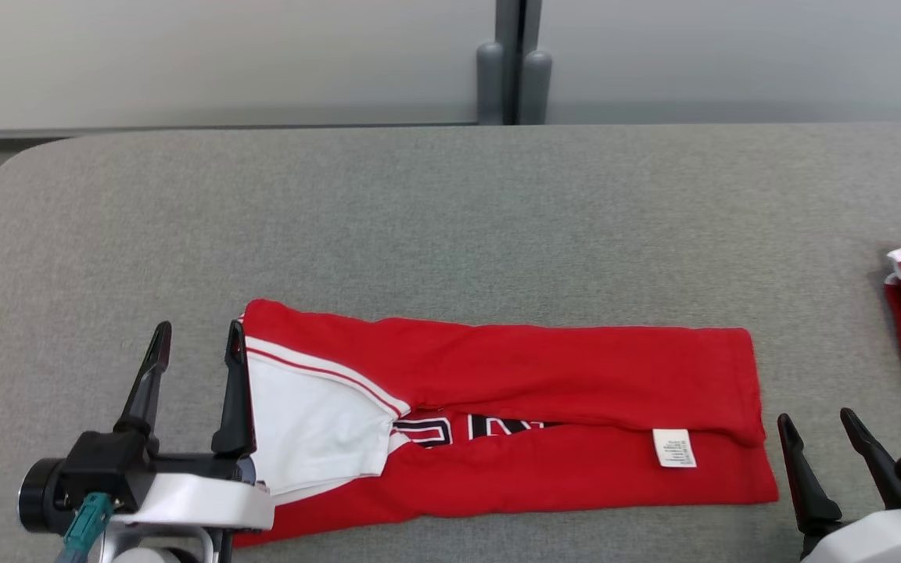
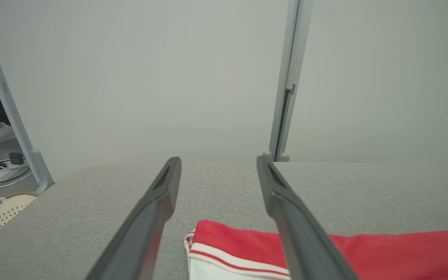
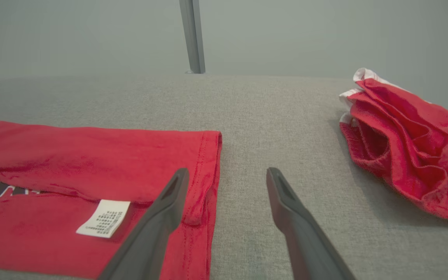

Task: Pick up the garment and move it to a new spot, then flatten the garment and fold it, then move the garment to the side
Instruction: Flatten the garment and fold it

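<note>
Now the shirt (image 1: 497,375) lies folded lengthwise, my left gripper (image 1: 199,332) and right gripper (image 1: 816,418) gaping empty at its ends, so next I'd pinch and fold across.

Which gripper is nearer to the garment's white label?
Right. The right gripper sits just beyond the garment, near its white label; the left gripper is at the opposite end.

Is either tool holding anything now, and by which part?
Nothing is held. Both tools are open: the left tool at the red garment's collar end, the right tool beside its hem end.
</note>
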Tool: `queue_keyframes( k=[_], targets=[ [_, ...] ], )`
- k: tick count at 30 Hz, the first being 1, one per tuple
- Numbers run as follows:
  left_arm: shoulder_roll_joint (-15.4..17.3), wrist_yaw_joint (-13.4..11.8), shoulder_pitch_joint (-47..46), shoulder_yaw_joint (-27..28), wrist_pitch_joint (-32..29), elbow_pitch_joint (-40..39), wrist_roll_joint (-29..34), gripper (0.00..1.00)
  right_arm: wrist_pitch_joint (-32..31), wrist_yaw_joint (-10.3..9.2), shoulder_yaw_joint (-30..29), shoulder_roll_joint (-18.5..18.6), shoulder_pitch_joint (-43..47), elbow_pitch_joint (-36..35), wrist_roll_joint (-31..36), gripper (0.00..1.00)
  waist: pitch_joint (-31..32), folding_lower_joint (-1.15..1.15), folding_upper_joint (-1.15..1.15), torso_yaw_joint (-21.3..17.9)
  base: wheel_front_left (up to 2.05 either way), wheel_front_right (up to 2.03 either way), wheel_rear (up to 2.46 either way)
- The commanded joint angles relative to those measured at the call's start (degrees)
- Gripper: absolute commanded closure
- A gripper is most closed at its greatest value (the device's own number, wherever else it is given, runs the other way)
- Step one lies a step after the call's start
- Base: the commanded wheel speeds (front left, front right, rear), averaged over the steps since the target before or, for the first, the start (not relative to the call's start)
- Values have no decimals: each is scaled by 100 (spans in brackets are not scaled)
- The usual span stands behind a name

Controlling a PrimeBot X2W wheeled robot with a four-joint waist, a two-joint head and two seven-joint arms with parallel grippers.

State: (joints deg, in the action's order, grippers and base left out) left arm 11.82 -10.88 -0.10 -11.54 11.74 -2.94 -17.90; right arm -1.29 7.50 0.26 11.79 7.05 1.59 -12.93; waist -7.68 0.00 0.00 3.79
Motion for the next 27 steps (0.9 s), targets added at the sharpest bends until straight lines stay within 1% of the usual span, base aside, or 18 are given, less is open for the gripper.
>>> queue_keyframes(
  k=[1, 6, 11, 12, 14, 16, 20, 24, 27],
  targets=[
    [-7, 34, -172, -2, 43, 6, 11, 0, 34, -3, 14, 20, -142, 133, 18, 0, -343, 0, 0, 323, 0, 0, 0],
    [-134, 100, -549, -54, 184, 121, 10, 0, 126, -3, 127, -26, -542, 970, -69, 0, -683, 0, 0, 617, 0, 0, 0],
    [-226, 174, -744, -102, 266, 278, 31, 0, 118, -3, 181, -128, -722, 1791, -193, 0, -769, 0, 0, 758, 0, 0, 0],
    [-231, 167, -770, -102, 279, 309, 41, 0, 110, -2, 222, -148, -721, 1892, -221, 52, -770, 0, 0, 771, 0, 0, 0],
    [-243, 175, -791, -86, 297, 345, 55, 0, 95, -1, 267, -173, -687, 1994, -267, 100, -763, 0, 0, 772, 0, 0, 0],
    [-237, 164, -774, -66, 310, 379, 75, 0, 92, -4, 273, -164, -626, 1979, -256, 100, -732, 0, 0, 737, 0, 0, 0],
    [-209, 137, -713, -5, 324, 383, 80, 0, 182, -8, 186, -93, -532, 1654, -145, 100, -664, 0, 0, 546, 0, 0, 0],
    [-157, 116, -634, 81, 336, 375, 51, 0, 201, -10, -34, 74, -450, 1262, -81, 100, -579, 0, 0, 295, 0, 0, 0],
    [-107, 120, -568, 135, 336, 401, 36, 0, 172, -9, -275, 287, -323, 1102, -63, 100, -494, 0, 0, 161, 0, 0, 0]
  ],
)
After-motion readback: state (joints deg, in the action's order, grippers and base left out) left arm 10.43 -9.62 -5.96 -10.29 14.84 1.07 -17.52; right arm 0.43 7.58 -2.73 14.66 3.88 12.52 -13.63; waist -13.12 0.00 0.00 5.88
